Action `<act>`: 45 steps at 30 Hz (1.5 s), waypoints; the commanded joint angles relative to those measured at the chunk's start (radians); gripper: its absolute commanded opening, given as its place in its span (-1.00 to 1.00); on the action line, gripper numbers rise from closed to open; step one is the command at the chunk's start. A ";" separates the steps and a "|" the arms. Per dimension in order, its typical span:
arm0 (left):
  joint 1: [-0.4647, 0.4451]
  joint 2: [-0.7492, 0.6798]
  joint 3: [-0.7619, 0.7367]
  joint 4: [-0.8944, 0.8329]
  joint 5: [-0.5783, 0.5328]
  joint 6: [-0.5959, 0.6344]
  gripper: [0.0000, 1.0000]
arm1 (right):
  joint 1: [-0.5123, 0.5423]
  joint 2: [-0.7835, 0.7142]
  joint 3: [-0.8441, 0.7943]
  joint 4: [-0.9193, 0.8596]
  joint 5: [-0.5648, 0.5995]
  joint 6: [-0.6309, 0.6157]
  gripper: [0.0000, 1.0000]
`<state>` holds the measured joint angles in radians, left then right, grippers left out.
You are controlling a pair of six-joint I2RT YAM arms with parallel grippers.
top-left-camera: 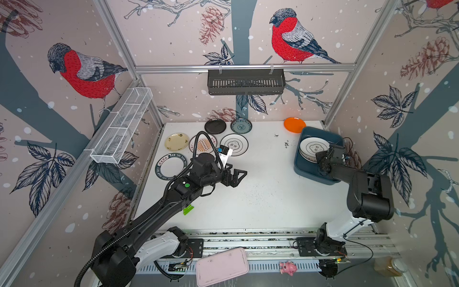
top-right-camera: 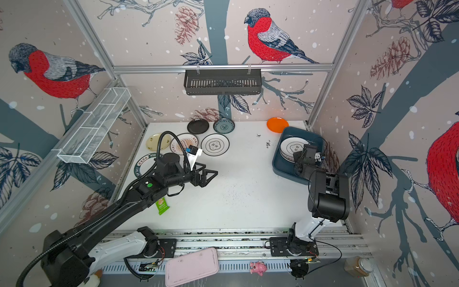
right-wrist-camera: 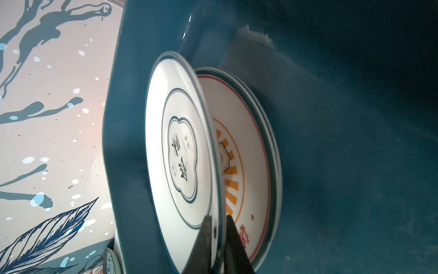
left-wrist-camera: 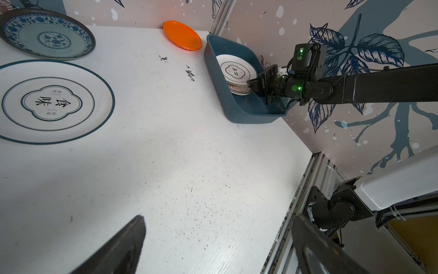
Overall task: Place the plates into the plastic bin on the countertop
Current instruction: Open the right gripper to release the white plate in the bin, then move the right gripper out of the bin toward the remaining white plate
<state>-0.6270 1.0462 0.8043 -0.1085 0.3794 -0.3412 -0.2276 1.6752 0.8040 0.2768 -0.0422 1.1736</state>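
bin (top-left-camera: 298,164): dark teal-blue
top plate (right-wrist-camera: 182,154): white, dark rim, clover outline
plate beneath (right-wrist-camera: 239,166): white, orange sunburst
corner plate (top-left-camera: 294,125): plain orange
countertop (top-left-camera: 260,198): white, dark specks

**High stereo pair, two wrist cameras close in**

Both top views look steeply down from above the front edge toward the back wall (top-left-camera: 173,37), far enough to take in the whole countertop (top-left-camera: 260,198). They share nearly the same scene, shifted slightly sideways. The left wrist camera hangs low over the countertop's middle, facing across it to the plastic bin (left-wrist-camera: 251,116) and the right arm (left-wrist-camera: 391,83). It shares the bin and the orange plate (left-wrist-camera: 182,35) with the top views. The right wrist camera sits inside the bin, very close to the tilted plate (right-wrist-camera: 182,154), seen nearly edge-on.
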 commanded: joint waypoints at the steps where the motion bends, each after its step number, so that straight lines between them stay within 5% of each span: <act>1: 0.000 -0.009 -0.003 0.006 -0.007 0.004 0.93 | 0.002 -0.011 0.011 -0.007 -0.015 -0.021 -0.61; 9: 0.001 -0.051 -0.021 0.007 -0.013 0.000 0.93 | 0.002 -0.069 0.001 -0.041 -0.013 -0.012 -0.12; 14: 0.000 -0.094 -0.018 -0.020 -0.034 0.001 0.92 | 0.002 -0.109 0.022 -0.107 -0.014 -0.021 0.51; 25: 0.000 -0.241 -0.007 -0.157 -0.173 0.023 0.92 | 0.037 -0.304 -0.022 -0.144 0.005 -0.057 0.98; 35: 0.001 -0.319 -0.001 -0.200 -0.302 0.054 0.92 | 0.319 -0.419 0.055 -0.186 0.067 -0.220 0.99; 45: 0.012 -0.289 0.001 -0.142 -0.302 0.011 0.93 | 0.700 -0.514 0.083 -0.262 0.309 -0.286 0.99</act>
<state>-0.6182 0.7418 0.7975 -0.2924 0.0704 -0.3168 0.4217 1.1713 0.8928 0.0422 0.1650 0.9127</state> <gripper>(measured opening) 0.966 0.996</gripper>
